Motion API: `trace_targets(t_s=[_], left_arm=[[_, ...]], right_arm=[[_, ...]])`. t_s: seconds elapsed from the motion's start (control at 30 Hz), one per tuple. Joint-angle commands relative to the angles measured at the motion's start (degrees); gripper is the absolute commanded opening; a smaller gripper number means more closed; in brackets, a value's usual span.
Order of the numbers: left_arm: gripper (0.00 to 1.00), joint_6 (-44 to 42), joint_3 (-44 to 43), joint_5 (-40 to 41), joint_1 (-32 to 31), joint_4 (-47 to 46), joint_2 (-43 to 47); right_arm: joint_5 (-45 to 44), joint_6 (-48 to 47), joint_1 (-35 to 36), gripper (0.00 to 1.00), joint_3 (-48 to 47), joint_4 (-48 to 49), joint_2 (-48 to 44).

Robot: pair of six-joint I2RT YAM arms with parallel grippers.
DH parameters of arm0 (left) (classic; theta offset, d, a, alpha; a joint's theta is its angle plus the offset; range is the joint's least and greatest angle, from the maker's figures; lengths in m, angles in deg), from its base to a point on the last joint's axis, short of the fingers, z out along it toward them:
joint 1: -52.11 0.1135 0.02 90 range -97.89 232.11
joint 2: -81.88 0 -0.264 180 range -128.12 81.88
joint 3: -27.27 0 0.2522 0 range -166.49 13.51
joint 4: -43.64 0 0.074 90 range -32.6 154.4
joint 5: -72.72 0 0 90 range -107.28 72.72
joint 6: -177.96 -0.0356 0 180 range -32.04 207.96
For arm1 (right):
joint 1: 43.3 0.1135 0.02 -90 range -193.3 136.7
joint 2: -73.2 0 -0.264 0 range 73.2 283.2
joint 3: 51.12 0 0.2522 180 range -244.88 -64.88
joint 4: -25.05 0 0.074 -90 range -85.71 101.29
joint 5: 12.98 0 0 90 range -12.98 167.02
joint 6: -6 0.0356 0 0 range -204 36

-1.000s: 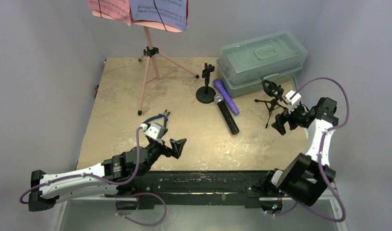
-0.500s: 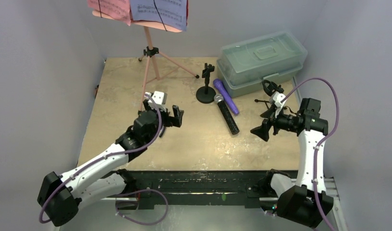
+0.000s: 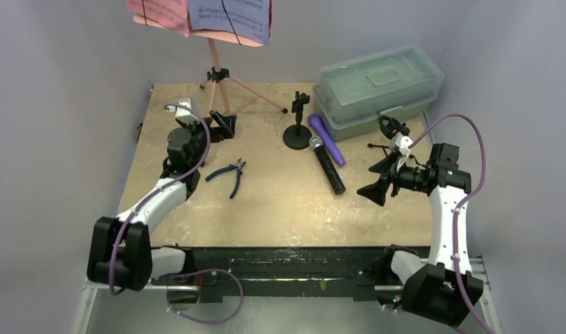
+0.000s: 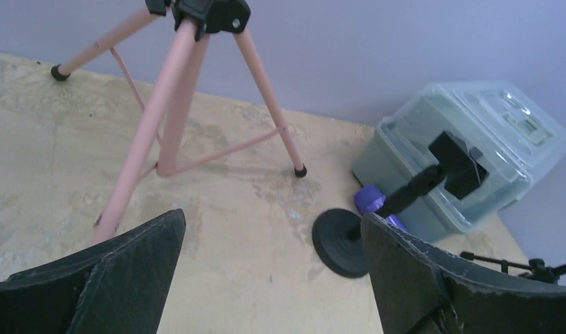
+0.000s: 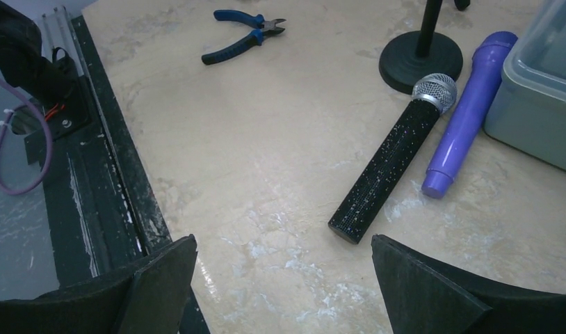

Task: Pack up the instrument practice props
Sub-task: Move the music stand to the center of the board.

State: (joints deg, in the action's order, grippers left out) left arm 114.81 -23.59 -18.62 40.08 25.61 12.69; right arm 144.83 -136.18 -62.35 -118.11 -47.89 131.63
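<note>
A: The left fingers point(image 4: 106, 271) and right fingers point(image 5: 162, 278) gape, empty. The pink music rack point(image 3: 217, 74) stands well left of the lidded box point(image 3: 377, 80).
B: Pinch its pole low, lest it topple toward the box.

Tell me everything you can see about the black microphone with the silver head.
The black mic lies flat on the beige tabletop, and nothing holds it. Its slim body is black with fine glittery specks, and its silver mesh head points toward the round stand base. The purple mic lies alongside, nearest at the head; contact is unclear.
</note>
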Motion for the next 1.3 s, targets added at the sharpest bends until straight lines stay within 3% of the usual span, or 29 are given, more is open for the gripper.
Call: trace_targets(t_s=[0.0,0.17,0.27,0.5,0.7,0.97,1.17,1.27], left_arm=[[0.96,3.3,-6.7,-8.7,3.8,-15.0,-7.7],[0.96,-0.7,-10.3,-11.1,6.4,-22.5,-13.4],[0.96,-4.6,-11.4,-12.2,6.9,-28.5,-16.7],[0.87,-12.1,-19.7,-12.5,7.2,-31.9,-24.9],[0.81,-15.8,-28.1,-11.8,7.5,-27.7,-31.0],[0.65,-20.3,-38.9,-12.7,7.7,-19.9,-37.7],[0.59,-22.7,-42.5,-12.2,7.8,-18.0,-41.0],[0.49,-23.3,-44.0,-12.7,7.8,-17.7,-42.3]], right_arm=[[2.6,-3.1,0.2,0.99,-0.7,-2.5,-3.9],[2.1,7.8,0.2,0.99,2.3,6.8,-10.4],[1.9,8.6,0.2,0.99,2.8,7.5,-11.9],[1.7,6.7,0.2,0.99,2.3,5.9,-11.4],[1.7,6.4,0.3,0.99,2.2,5.6,-10.9],[1.8,6.2,0.8,0.99,2.0,5.4,-10.1],[2.1,6.1,1.0,0.99,1.9,5.3,-9.8],[2.2,6.1,1.0,0.99,1.8,5.2,-9.6]])
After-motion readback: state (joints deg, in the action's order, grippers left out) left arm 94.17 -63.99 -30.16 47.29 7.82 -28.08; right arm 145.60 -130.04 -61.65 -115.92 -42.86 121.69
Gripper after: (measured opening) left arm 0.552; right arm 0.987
